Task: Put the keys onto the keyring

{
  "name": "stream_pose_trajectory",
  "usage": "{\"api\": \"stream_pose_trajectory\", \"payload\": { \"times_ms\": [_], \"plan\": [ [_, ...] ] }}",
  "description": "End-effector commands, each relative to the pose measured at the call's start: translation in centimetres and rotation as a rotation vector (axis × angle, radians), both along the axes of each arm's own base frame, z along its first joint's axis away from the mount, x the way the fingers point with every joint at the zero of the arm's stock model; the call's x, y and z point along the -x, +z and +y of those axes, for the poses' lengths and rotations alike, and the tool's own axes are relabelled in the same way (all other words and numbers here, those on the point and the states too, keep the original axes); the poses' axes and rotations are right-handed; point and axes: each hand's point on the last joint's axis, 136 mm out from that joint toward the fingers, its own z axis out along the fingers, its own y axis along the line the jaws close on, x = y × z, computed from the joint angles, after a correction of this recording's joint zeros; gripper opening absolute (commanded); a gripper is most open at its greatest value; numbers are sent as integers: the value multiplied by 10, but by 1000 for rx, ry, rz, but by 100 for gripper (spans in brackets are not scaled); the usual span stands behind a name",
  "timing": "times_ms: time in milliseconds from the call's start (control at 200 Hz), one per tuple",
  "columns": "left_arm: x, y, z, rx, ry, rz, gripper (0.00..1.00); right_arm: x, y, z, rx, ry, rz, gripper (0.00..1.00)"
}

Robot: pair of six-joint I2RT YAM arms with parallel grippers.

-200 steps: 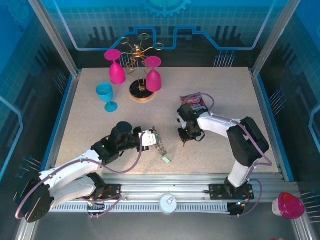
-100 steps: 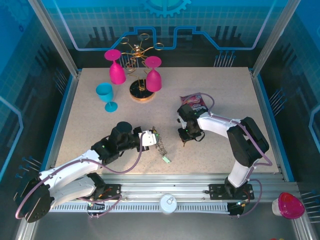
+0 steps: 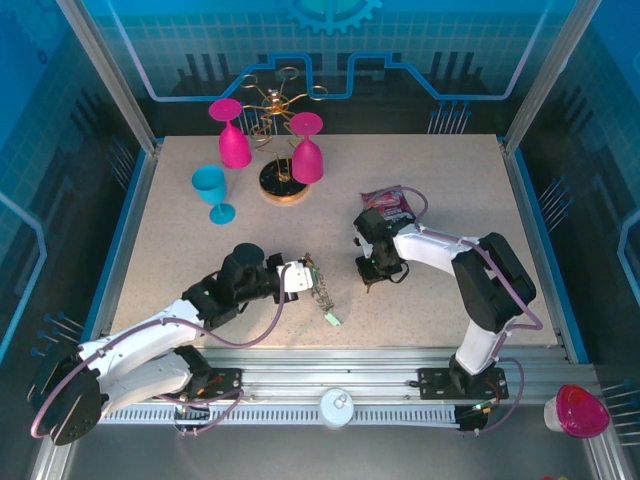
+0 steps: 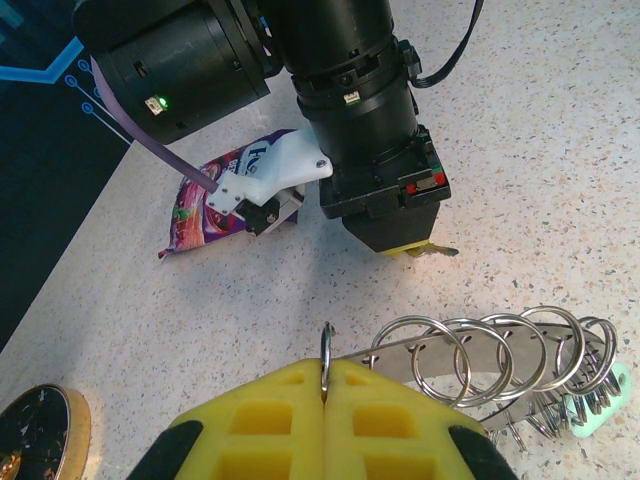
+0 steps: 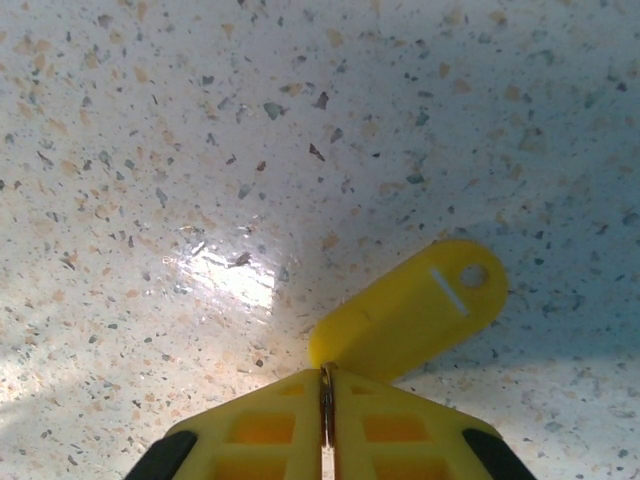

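at tabletop (image 5: 300,120), right fingers (image 5: 250,440) clamping yellow-tagged key (image 5: 410,310)

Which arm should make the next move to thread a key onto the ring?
Right, probably. The right jaws are shut on the yellow-tagged key and can carry it over. The left jaws are clamped on a wire loop of the keyring, so that arm suits holding it steady.

Robot lab cell — aluminium frame (image 3: 112,80), blue circuit-print walls (image 3: 450,40), speckled table (image 3: 450,180)
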Motion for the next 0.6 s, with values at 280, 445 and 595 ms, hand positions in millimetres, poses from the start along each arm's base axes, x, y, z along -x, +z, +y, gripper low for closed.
{"api": "stream_pose_trajectory", "payload": {
  "times_ms": [280, 445, 595],
  "plan": [
    [1, 8, -1, 24, 1, -9, 0, 6, 21, 5, -2, 30, -29, 1],
    [0, 10, -1, 27, 4, -17, 0, 9, 58, 16, -25, 165, -167, 0],
    [-1, 12, -3, 31, 1, -19, 0, 17, 97, 28, -83, 306, -328, 0]
  ]
}}
